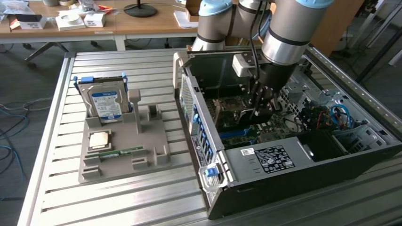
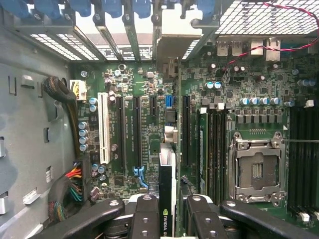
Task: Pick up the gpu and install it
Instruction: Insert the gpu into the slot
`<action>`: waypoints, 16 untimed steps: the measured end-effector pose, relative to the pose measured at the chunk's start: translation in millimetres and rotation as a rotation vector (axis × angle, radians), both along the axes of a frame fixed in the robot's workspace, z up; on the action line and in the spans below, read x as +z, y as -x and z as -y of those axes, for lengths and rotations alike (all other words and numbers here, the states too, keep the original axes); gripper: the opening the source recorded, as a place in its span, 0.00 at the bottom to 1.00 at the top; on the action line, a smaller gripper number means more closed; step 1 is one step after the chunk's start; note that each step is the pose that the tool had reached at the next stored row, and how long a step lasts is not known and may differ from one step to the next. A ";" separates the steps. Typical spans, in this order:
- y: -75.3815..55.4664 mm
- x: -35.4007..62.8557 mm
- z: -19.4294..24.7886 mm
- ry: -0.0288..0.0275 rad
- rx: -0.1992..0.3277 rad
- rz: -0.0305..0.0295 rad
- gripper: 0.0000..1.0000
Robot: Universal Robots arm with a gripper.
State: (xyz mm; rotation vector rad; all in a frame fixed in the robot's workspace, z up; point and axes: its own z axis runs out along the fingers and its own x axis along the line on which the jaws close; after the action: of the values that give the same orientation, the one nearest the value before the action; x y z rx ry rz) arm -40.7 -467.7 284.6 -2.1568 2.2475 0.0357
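My gripper [image 2: 167,219] is shut on the gpu [image 2: 167,186], a thin black card seen edge-on between the two fingers [image 2: 147,214], with a green logo on its edge. The card hangs above the motherboard [image 2: 142,164], over the area between the long black expansion slots [image 2: 135,129]. Its far end points toward the case's rear slot openings [image 2: 144,35]. In the exterior view the gripper [image 1: 259,106] reaches down inside the open computer case [image 1: 283,160], over the board, with the arm above it.
A grey fixture tray [image 1: 129,162] sits at the exterior view's left of the case and holds a hard drive with a blue label [image 1: 105,103], a processor chip [image 1: 100,140] and a green memory stick [image 1: 116,152]. Cable bundles [image 2: 65,184] and the CPU socket [image 2: 256,169] flank the slots.
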 end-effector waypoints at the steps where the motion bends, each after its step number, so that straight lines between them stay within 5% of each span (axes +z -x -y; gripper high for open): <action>1: 0.1 -0.8 0.0 0.0001 0.000 0.0000 0.26; 16: 1.0 -10.8 0.0 0.0003 0.000 -0.0001 0.26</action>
State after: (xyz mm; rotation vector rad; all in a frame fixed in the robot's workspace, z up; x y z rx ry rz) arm -41.7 -467.7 273.8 -2.1569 2.2479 0.0356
